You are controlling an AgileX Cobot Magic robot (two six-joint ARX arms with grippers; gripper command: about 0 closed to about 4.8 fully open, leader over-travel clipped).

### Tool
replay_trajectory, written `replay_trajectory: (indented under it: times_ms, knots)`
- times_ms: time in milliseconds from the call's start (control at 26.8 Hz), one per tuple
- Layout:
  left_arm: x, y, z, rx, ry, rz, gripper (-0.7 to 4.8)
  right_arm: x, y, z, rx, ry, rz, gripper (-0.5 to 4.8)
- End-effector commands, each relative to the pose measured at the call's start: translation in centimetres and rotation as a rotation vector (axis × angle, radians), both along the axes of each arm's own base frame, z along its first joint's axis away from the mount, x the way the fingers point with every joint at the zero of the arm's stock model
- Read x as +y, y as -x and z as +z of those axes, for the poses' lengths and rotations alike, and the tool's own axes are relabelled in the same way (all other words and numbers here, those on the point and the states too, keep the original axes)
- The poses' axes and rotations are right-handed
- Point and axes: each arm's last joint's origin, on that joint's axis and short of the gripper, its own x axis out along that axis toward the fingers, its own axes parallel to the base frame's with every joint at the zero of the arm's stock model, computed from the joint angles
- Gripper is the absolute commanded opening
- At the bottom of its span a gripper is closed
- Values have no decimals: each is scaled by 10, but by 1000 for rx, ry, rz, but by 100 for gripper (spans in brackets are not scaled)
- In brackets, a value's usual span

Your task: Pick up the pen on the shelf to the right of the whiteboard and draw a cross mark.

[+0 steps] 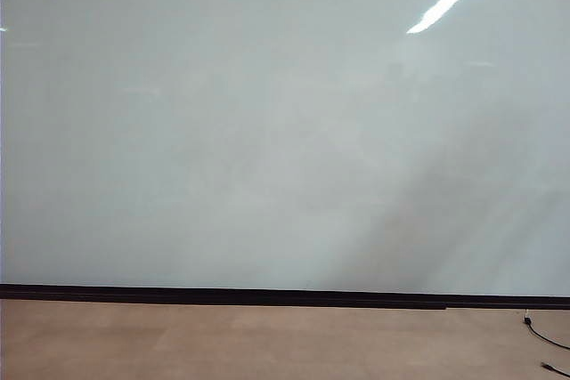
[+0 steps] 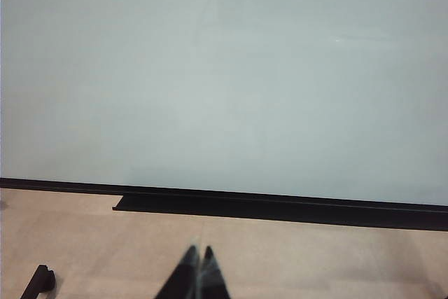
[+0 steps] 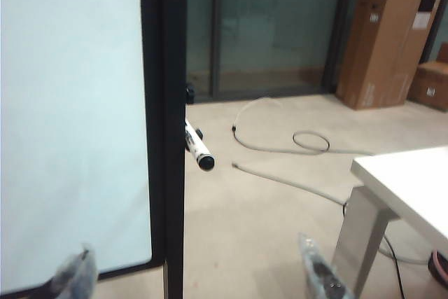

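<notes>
- Right wrist view, nearest: right gripper (image 3: 192, 271) spread wide, nothing between its two blurred fingertips (image 3: 77, 274); it hangs low, just in front of the whiteboard's dark side frame (image 3: 164, 124).
- Next out: the pen (image 3: 196, 145), a slim white marker with a black end, juts from behind that frame at about 12 o'clock from the gripper, well apart from it. Its support is hidden, so how it rests cannot be told.
- Handling, a judgement: light, stiff, smooth barrel, likely to slip or roll; best pinched across the white mid-barrel, clear of the black end.
- Farther: grey cable (image 3: 280, 146) looped on the floor, white table (image 3: 409, 180) at 3 o'clock, cardboard box (image 3: 385, 43) by the glass wall.
- Left wrist view: left gripper (image 2: 198, 251) low, tips pressed together, holding nothing, short of the whiteboard (image 2: 224, 75).
- Exterior view: board bare, no cross mark; neither arm shows.
</notes>
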Motion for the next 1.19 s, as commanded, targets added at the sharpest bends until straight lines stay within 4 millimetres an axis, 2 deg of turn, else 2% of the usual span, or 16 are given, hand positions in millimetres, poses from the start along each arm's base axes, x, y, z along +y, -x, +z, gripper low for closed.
replay_trajectory:
  times_ms: [37, 224, 485, 634, 858, 1194]
  knots:
    - [0, 0, 2, -11, -4, -4, -4, -7, -11, 9, 2, -4, 23, 375]
    - [0, 0, 2, -11, -4, -4, -4, -14, -28, 16, 17, 5, 42, 382]
    - [0, 0, 2, -11, -4, -4, -4, -23, -57, 17, 22, 20, 105, 431]
    - [0, 0, 2, -11, -4, -5, -4, -29, -71, 17, 34, 61, 140, 432]
    - [0, 0, 2, -11, -4, -4, -4, -40, -82, 12, 17, 101, 154, 431]
    - [0, 0, 2, -11, -4, -5, -4, -71, -88, 1, -104, 129, 202, 418]
